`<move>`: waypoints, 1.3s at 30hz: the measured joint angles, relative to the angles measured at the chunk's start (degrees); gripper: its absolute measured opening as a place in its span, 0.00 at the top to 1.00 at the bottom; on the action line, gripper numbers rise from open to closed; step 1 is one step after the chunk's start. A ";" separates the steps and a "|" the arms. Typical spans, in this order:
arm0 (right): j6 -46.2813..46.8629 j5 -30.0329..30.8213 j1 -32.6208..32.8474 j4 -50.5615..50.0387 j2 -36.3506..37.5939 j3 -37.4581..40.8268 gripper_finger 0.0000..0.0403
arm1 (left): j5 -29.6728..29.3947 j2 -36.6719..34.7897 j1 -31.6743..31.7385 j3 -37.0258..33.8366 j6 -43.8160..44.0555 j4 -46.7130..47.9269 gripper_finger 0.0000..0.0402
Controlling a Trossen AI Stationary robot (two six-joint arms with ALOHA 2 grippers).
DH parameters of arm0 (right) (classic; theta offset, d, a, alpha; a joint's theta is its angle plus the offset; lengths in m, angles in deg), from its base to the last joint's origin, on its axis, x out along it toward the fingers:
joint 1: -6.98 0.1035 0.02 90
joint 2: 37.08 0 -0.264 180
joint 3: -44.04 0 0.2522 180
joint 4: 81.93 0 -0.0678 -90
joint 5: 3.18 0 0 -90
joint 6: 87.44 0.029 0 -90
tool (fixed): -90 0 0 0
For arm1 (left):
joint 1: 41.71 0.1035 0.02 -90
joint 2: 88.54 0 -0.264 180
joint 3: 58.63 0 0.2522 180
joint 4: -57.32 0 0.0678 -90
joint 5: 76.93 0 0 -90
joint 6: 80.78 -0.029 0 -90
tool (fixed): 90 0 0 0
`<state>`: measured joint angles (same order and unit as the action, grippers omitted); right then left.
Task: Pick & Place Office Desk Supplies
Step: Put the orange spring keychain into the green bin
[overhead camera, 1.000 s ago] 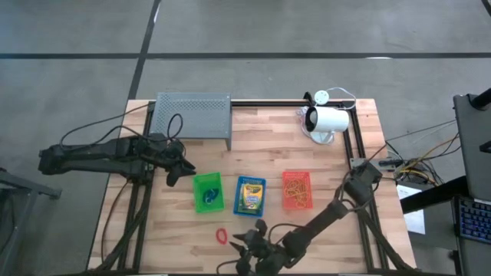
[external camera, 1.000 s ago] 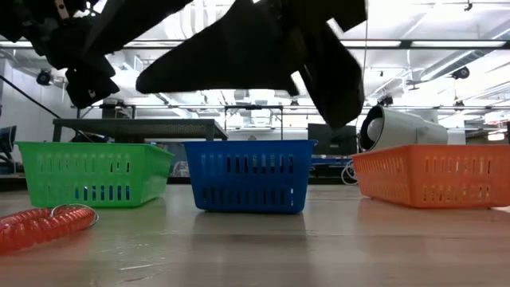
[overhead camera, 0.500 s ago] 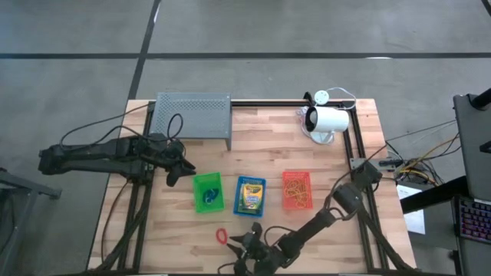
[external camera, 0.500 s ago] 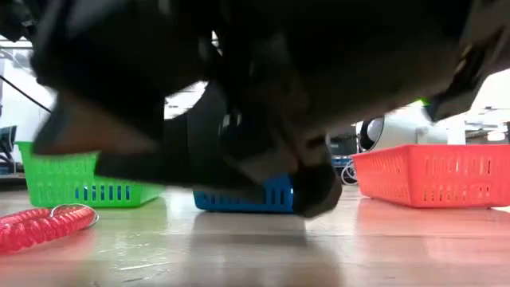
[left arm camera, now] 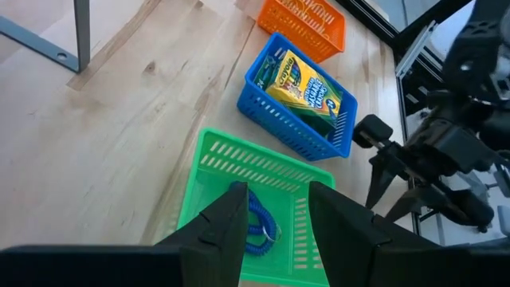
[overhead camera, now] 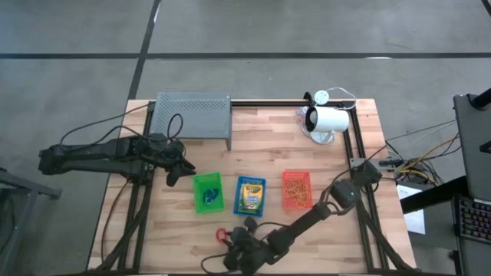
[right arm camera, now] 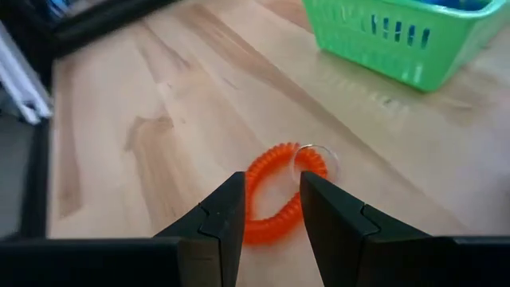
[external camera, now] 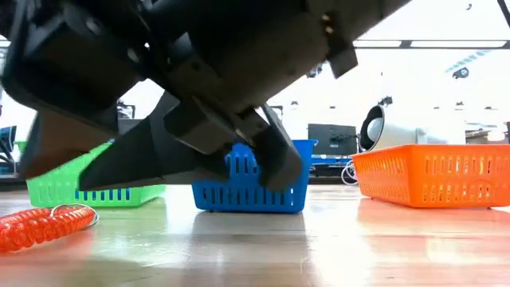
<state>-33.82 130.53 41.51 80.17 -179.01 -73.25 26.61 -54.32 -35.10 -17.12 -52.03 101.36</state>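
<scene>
A red coiled loop with a metal ring lies flat on the wooden table near its front edge. My right gripper hangs open just over it, one finger on each side, touching nothing. Farther back stand three small baskets. The green basket holds a blue loop. The blue basket holds a crayon box. The orange basket holds orange rubber bands. My left gripper waits open above the table, just left of the green basket.
A grey perforated rack stands at the far left and a white cylindrical device at the far right. My right arm stretches low across the front right of the table. Bare wood lies between the baskets and the rack.
My right gripper has gone down and toward the table's left, closing in on the red coiled loop, with its fingers still apart. The loop has stayed where it was.
</scene>
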 joint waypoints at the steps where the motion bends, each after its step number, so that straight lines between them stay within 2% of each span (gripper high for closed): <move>1: 0.15 -0.17 -0.11 -2.84 0.00 -1.29 0.70 | 0.00 0.00 0.00 0.00 0.00 -0.02 0.66; 8: 6.02 -0.27 -0.33 -16.98 0.02 -9.60 0.70 | 0.00 0.00 0.00 0.00 0.00 -0.01 0.66; 12: 7.46 -0.75 -0.61 -17.10 0.04 -9.42 0.70 | 0.00 0.00 0.00 0.00 0.00 0.00 0.66; 17: 10.76 -6.42 -1.13 -17.00 -1.58 -8.31 0.70 | 0.00 0.02 -0.02 -0.02 0.00 -0.01 0.66; 34: 15.27 -6.25 -1.64 -16.48 -3.43 -8.88 0.70 | 0.00 0.04 -0.02 -0.02 -0.46 0.22 0.66; 39: 15.41 -7.08 -1.86 -16.52 -3.43 -8.88 0.73 | -0.01 0.04 -0.02 -0.02 -0.46 0.21 0.66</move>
<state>-18.42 123.46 39.65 63.65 -182.44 -82.12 26.59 -54.28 -35.12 -17.15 -52.49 101.57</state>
